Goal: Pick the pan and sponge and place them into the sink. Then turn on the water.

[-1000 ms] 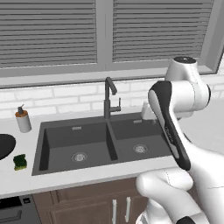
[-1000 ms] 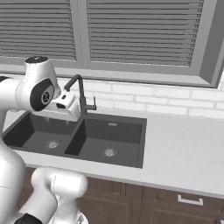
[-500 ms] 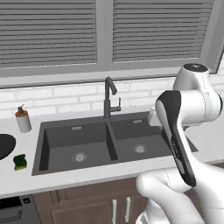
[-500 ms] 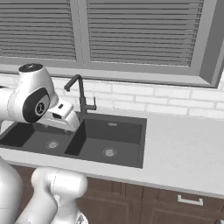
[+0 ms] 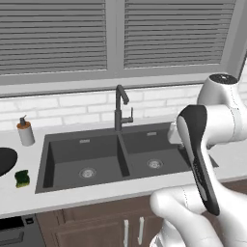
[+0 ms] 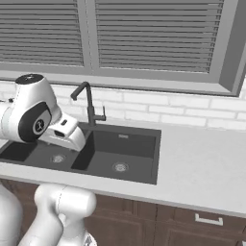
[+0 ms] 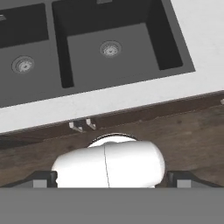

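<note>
Dark grey double-basin sink (image 5: 65, 144) sits empty, small green sponge (image 5: 21, 178) beside round black pan (image 5: 6, 160); gripper (image 7: 112, 183) fingers spread wide, holding nothing.

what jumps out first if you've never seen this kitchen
The dark double-basin sink set in the pale counter under the shuttered window, both basins empty, with its slim tap at the back. Far left of it lie the black pan and the small green sponge.
</note>
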Motion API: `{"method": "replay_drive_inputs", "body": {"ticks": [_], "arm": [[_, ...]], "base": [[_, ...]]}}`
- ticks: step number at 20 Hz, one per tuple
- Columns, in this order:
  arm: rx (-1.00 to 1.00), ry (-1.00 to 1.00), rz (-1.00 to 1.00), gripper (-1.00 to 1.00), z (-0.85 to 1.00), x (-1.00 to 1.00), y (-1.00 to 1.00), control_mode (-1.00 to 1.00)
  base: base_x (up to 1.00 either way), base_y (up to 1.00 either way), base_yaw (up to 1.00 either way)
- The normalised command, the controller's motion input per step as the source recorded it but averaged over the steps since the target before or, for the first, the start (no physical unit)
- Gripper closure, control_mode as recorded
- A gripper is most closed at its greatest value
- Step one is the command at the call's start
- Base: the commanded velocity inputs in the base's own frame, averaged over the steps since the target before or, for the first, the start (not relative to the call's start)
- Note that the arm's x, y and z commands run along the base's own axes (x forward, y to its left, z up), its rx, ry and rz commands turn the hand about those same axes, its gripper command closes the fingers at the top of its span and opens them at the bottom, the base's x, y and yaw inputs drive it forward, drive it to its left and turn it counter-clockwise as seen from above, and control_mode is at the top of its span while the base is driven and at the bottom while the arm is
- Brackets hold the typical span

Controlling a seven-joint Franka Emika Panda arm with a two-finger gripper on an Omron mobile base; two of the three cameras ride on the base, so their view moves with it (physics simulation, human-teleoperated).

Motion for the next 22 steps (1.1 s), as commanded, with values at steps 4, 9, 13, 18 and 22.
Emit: {"method": "replay_drive_inputs", "body": {"ticks": [4, 9, 13, 18, 22], "arm": [[0.0, 0.0, 0.0, -1.0, 0.0, 0.0, 0.0, 1.0], [0.0, 0.0, 0.0, -1.0, 0.0, 0.0, 0.0, 1.0], [0.0, 0.0, 0.0, -1.0, 0.0, 0.0, 0.0, 1.0], [0.0, 0.0, 0.0, -1.0, 0.0, 0.0, 0.0, 1.0], [0.0, 0.0, 0.0, -1.0, 0.0, 0.0, 0.0, 1.0]], "base": [[-0.18, 0.38, 0.0], [-0.04, 1.0, 0.03], [0.0, 1.0, 0.04], [-0.08, 0.97, 0.17], [-0.04, 0.8, 0.16]]}}
